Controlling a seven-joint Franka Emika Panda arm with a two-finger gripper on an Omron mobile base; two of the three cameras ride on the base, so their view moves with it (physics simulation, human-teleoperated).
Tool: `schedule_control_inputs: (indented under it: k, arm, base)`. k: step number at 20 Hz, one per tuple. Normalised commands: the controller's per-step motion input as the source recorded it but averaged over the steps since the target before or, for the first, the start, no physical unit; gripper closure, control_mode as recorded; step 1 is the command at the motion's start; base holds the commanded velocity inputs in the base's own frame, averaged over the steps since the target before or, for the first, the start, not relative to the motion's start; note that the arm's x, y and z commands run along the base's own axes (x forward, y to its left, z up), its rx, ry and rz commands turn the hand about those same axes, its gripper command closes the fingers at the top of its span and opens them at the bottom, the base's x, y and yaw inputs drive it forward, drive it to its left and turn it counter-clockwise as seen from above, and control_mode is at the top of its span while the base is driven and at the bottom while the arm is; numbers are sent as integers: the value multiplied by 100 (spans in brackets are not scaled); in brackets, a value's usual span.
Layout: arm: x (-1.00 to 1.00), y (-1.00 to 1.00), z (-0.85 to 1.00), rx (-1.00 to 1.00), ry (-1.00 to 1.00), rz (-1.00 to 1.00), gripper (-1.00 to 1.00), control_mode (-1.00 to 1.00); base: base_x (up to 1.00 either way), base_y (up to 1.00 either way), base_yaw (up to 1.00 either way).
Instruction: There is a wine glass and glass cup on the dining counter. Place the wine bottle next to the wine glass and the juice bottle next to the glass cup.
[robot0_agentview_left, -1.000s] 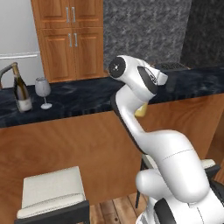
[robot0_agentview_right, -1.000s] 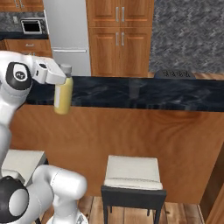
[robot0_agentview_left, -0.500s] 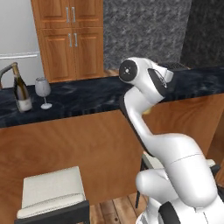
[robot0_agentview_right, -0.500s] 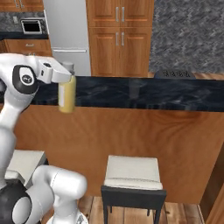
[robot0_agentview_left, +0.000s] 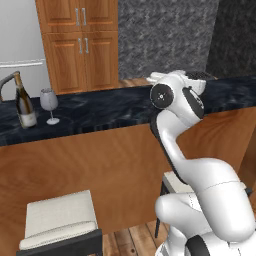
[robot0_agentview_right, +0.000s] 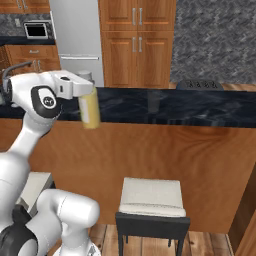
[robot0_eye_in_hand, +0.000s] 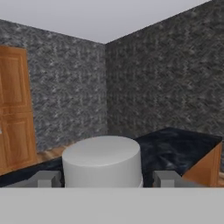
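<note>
In my left base view, the wine bottle (robot0_agentview_left: 23, 102) stands upright at the far left of the dining worktop (robot0_agentview_left: 115, 107), and the wine glass (robot0_agentview_left: 49, 104) stands just beside it on the right. The bottle has a pale label, but I cannot read any writing on it. A white stool (robot0_agentview_left: 60, 214) stands below, in front of the wooden front.

In the right base view I see what the left one hides behind the arm: the juice bottle (robot0_agentview_right: 89, 106) hangs upright in the gripper (robot0_agentview_right: 85, 85), in front of the worktop edge, slightly above the top. Further right, the glass cup (robot0_agentview_right: 153, 101) stands on the dark top, well apart from the juice bottle. A second stool (robot0_agentview_right: 151, 200) stands under it.

In the hand view, the white cap (robot0_eye_in_hand: 102, 159) sits between the fingers (robot0_eye_in_hand: 47, 178), which are clamped on the juice bottle.
</note>
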Motion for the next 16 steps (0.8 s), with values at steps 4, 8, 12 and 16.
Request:
schedule_control_inputs:
  k: [4,8,12,16]
  arm:
    - [32,-14,5,-9,7,0,100,-100]
    - [40,-13,7,-3,8,0,100,-100]
    - [47,-12,2,0,8,0,100,-100]
    - [34,-13,0,0,0,0,100,-100]
  base:
    - [0,0,0]
    - [0,0,0]
    - [0,0,0]
    - [0,0,0]
